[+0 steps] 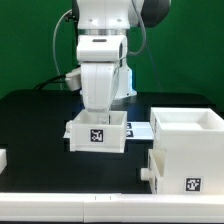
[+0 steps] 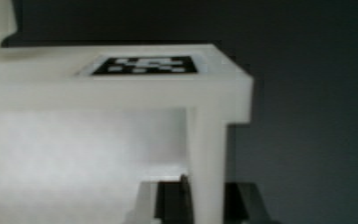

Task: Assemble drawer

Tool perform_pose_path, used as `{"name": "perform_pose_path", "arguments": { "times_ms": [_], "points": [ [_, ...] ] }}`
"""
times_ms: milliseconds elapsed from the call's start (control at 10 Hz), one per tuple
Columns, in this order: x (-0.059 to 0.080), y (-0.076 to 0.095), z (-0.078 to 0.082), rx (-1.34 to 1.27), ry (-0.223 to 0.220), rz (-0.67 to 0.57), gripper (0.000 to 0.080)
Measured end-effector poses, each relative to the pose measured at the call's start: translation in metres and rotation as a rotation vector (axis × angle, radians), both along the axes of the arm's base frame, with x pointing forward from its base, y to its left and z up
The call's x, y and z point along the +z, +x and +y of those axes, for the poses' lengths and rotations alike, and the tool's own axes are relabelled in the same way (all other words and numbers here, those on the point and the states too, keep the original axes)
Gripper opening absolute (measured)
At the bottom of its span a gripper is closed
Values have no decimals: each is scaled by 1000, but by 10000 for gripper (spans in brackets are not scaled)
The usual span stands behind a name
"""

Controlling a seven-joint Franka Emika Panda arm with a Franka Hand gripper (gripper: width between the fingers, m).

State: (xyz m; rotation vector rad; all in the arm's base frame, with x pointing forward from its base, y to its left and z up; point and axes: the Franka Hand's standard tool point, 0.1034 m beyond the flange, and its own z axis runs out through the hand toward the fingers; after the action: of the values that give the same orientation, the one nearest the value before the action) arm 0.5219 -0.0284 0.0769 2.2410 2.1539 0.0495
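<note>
A small open-topped white drawer box [image 1: 98,137] with a marker tag on its front is held above the black table. My gripper [image 1: 98,112] reaches down into it from above. In the wrist view, one thin wall of the box [image 2: 211,140] runs between my two dark fingers [image 2: 165,205], and the gripper [image 2: 208,206] is shut on it. A tag [image 2: 149,65] lies on the box's far wall. The larger white drawer housing [image 1: 188,150], open on top and tagged on its front, stands at the exterior view's right, apart from the box.
A thin flat white piece [image 1: 141,130] lies between the box and the housing. A small white part [image 1: 3,158] shows at the exterior view's left edge. A white strip [image 1: 70,206] runs along the front of the table.
</note>
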Motion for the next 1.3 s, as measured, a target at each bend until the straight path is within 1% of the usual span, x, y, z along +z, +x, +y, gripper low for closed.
{"name": "perform_pose_path", "arguments": {
  "times_ms": [100, 200, 300, 600, 700, 800, 1000, 1300],
  "points": [
    [1, 13, 6, 17, -3, -16, 31],
    [-1, 8, 4, 12, -3, -8, 31],
    [-2, 7, 3, 10, -3, -5, 31],
    [-3, 9, 5, 2, -6, -2, 31],
    [-1, 18, 12, -4, -14, -2, 31],
    [0, 25, 18, -6, -13, -7, 31],
    [2, 33, 23, -8, -16, 3, 31],
    [-1, 33, 33, -47, -8, -8, 31]
  ]
}}
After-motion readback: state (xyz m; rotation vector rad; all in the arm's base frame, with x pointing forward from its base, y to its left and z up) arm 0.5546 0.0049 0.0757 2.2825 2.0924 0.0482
